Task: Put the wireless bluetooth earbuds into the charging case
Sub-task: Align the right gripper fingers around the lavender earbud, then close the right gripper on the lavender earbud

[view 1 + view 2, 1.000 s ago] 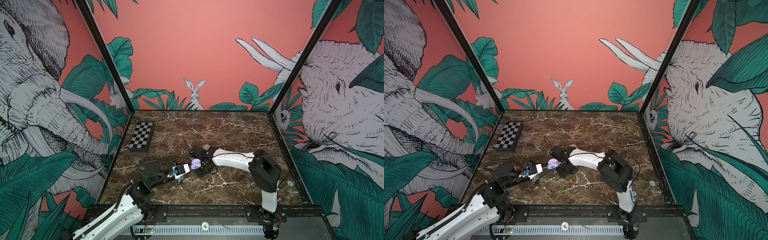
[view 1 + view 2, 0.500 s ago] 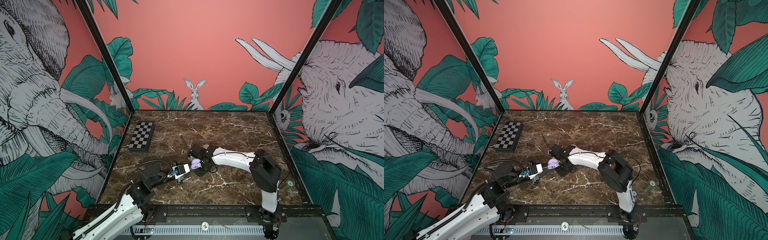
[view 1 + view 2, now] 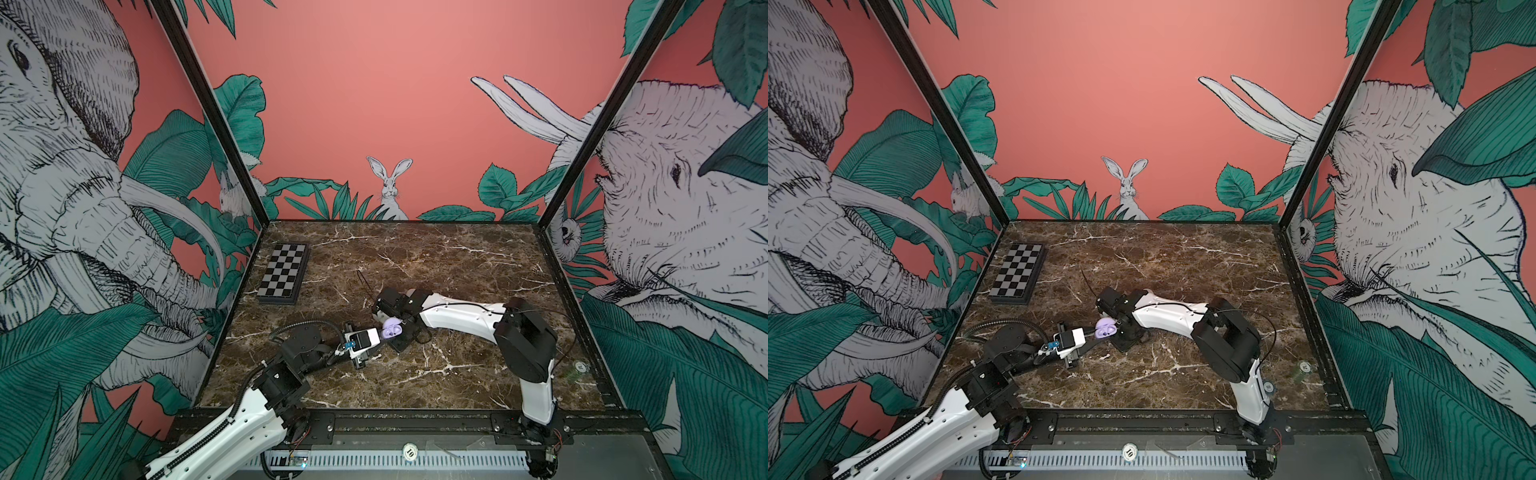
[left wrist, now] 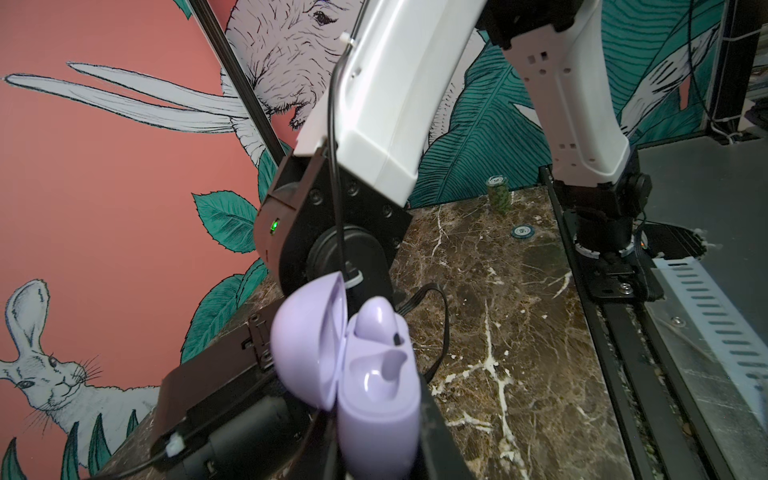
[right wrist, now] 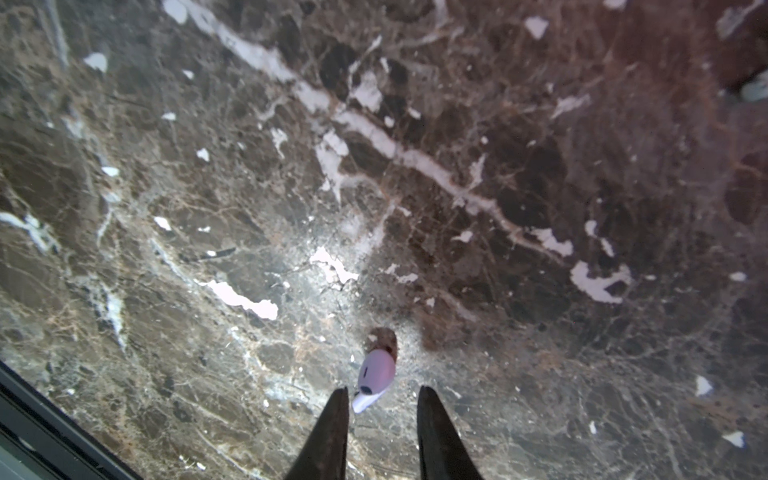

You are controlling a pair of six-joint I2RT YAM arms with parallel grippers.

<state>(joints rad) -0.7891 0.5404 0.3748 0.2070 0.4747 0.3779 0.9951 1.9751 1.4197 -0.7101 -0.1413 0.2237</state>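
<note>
- The only writing that reads is "10", on a round tag point(image 3: 409, 452) on the front rail, well apart from the case. The print on the poker chips point(image 4: 498, 194) is too small to read.
- The lilac case point(image 4: 376, 386) has its lid swung open. The left gripper point(image 3: 379, 333) is clamped on its lower body.
- Inside the case, one lilac earbud point(image 4: 376, 320) sits in a socket — the socket beside it is a bare hollow.
- A second earbud point(image 5: 376, 376), also lilac, lies on the marble table point(image 5: 415, 166). Its stem is between the tips of the right gripper point(image 5: 382, 392), whose jaws stand apart and grip nothing.
- Only the right wrist view shows the second earbud; in both top views the right gripper, just beside the case, hides it.
- Only the left wrist view shows the case's sockets — both top views give little more than a small lilac shape.
- A chessboard point(image 3: 284, 274) lies flat, well apart from the case.
</note>
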